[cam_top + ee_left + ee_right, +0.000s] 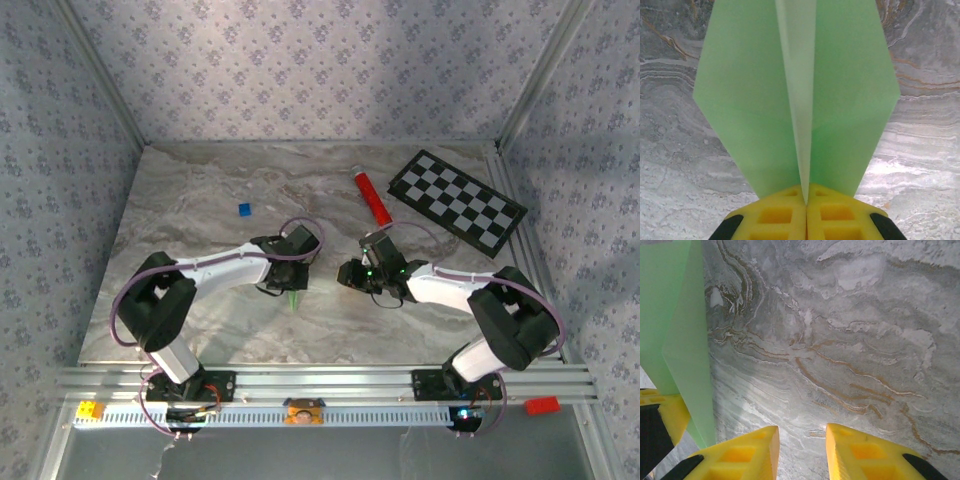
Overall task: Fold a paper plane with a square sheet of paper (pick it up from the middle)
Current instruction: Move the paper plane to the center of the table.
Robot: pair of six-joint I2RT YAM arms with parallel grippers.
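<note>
The square sheet of paper stands folded as a pale green paper plane with a centre crease, its wings spread to both sides. My left gripper is shut on that crease at the narrow end, yellow fingers pressed together. From above, only a green tip pokes out under the left gripper. My right gripper is open over bare marble, nothing between its fingers. The paper plane hangs at its left, apart from it. In the top view the right gripper faces the left one.
A red tube and a black-and-white checkerboard lie at the back right of the marble table. A tiny blue square sits at the back left. Patterned walls close in the table.
</note>
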